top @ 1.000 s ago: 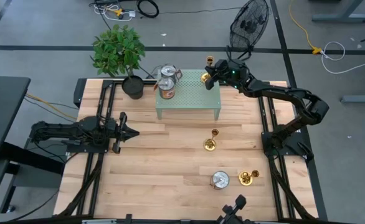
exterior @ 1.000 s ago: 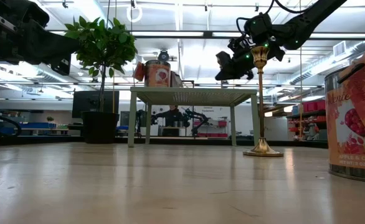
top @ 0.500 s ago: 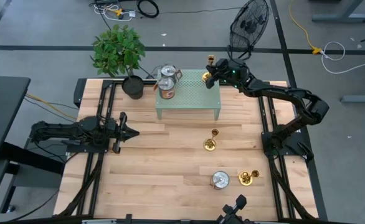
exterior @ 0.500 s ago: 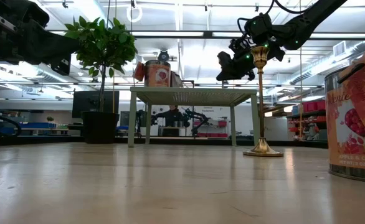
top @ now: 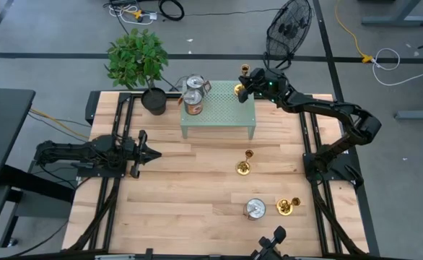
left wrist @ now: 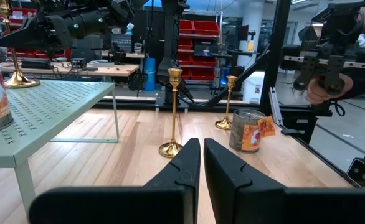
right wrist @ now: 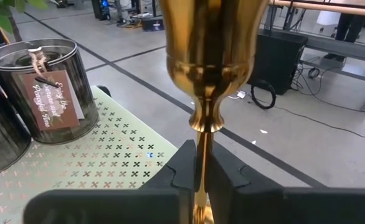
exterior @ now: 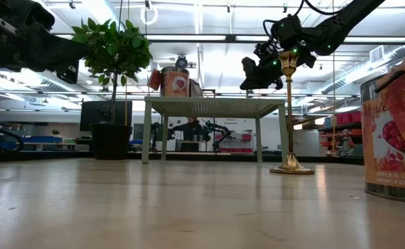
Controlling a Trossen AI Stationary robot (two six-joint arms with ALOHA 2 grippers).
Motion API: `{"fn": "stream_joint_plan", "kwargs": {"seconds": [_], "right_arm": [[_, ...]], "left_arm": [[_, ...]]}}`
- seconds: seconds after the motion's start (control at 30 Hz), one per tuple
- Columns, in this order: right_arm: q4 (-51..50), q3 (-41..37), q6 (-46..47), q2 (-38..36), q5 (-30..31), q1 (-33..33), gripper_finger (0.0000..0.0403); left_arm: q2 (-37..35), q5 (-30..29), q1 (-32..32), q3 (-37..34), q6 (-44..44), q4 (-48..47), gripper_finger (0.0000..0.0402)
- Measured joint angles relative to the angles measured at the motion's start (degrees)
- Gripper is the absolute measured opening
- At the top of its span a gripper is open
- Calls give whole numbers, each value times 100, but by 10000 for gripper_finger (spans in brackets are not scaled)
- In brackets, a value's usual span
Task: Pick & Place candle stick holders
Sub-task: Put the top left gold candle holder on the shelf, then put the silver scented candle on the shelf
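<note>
From above, right gripper [top: 245, 84] sits at the back right corner of the green perforated stand [top: 219, 110], pinched on a gold candle stick holder [top: 239, 89] whose base looks to rest on the stand top; two tins [top: 193, 97] stand at the stand's other end by a potted plant [top: 138, 59]. Two more holders wait on the desk [top: 175, 195]: one mid-desk [top: 244, 167], one near the front right [top: 286, 206] beside a silver-lidded tin [top: 254, 209]. Left gripper [top: 145, 152] rests idle at the left side. Low view: right gripper [exterior: 268, 66] up at stand height, a tall holder [exterior: 289, 111] in front showing thin stem and flared base. Left wrist view: left gripper [left wrist: 201, 165] fingers nearly together, holding nothing; desk holders [left wrist: 172, 112] upright ahead. Right wrist view: right gripper [right wrist: 201, 168] fingers narrow, clamped on the stem just under the cup [right wrist: 212, 37]. Judgement: polished brass, rigid, likely slick, tall and tippy, weight low in the base; not fragile. Best hold is the thin stem below the cup bulge, kept vertical.
</note>
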Motion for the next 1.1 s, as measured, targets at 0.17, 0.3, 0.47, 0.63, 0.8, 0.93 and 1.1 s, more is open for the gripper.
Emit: {"fn": "stream_joint_plan", "kwargs": {"seconds": [0.17, 0.3, 0.47, 0.63, 0.8, 0.93, 1.1], "right_arm": [[-2, 0, 20, 0, 2, 0, 56], [0, 0, 20, 0, 2, 0, 70], [0, 0, 17, 0, 2, 0, 90], [-2, 0, 48, 0, -1, 0, 116], [-8, 1, 188, 0, -8, 0, 146], [-52, 4, 188, 0, -16, 0, 174], [-109, 5, 188, 0, -76, 0, 214]], "left_arm": [[2, 2, 1, 1, 0, 0, 30], [2, -1, -1, -1, 0, -2, 30], [0, 0, -1, 0, 2, 0, 30], [2, -1, -1, 1, 0, 0, 30], [2, -1, -1, 0, 0, 0, 30], [2, -1, 1, -2, 0, 0, 30], [2, -1, 1, 0, 0, 0, 30]]}}
